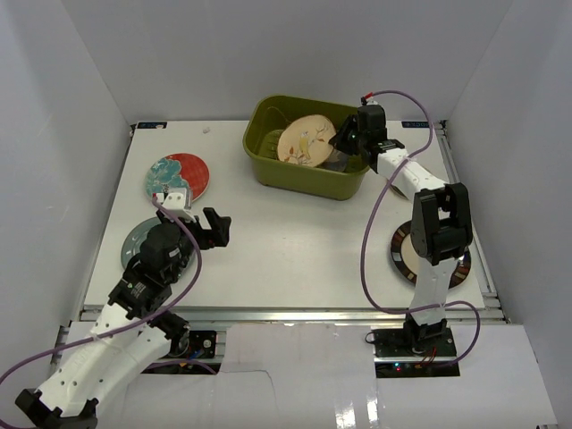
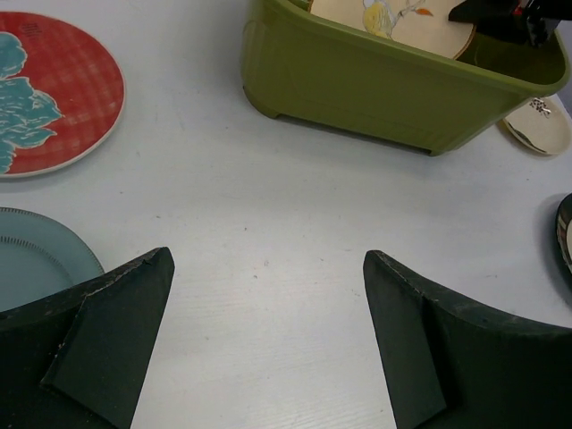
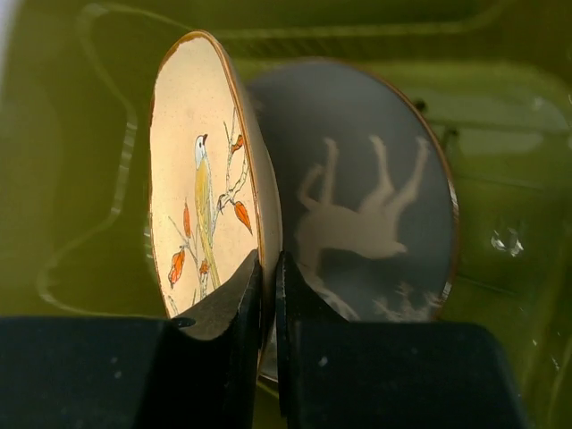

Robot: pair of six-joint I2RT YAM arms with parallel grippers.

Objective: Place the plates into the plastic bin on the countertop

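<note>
The white bench (image 1: 286, 250), flat and boxed in by white panels (image 1: 71, 98), carries everything here. At its far side sits the plastic bin (image 1: 308, 181), an olive-green tub with rounded corners and a flared rim, smooth and faintly glossy.

Inside it my right pincer (image 3: 268, 268) is clamped narrow on the rim of the tan plate (image 3: 192, 179). The plate stands on edge, with a painted bird and orange leaves on its face. Just behind it shows the grey plate (image 3: 375, 197) with a white deer, its lower rim cut off by my fingers; whether the two plates touch I cannot tell.

On the left of the bench the red-and-teal floral plate (image 1: 179, 176) lies flat, well apart from the bin. Nearer me, the blue-grey plate (image 1: 134, 243) is mostly covered by my left arm. On the right, the dark-rimmed beige plate (image 1: 402, 255) lies half hidden behind my right arm. A small cream plate (image 2: 536, 125) peeks out past the bin's right end, its pattern too small to read.

My left pincer (image 2: 268, 268) hangs wide and empty above the bench, between the blue-grey plate and the bin.
</note>
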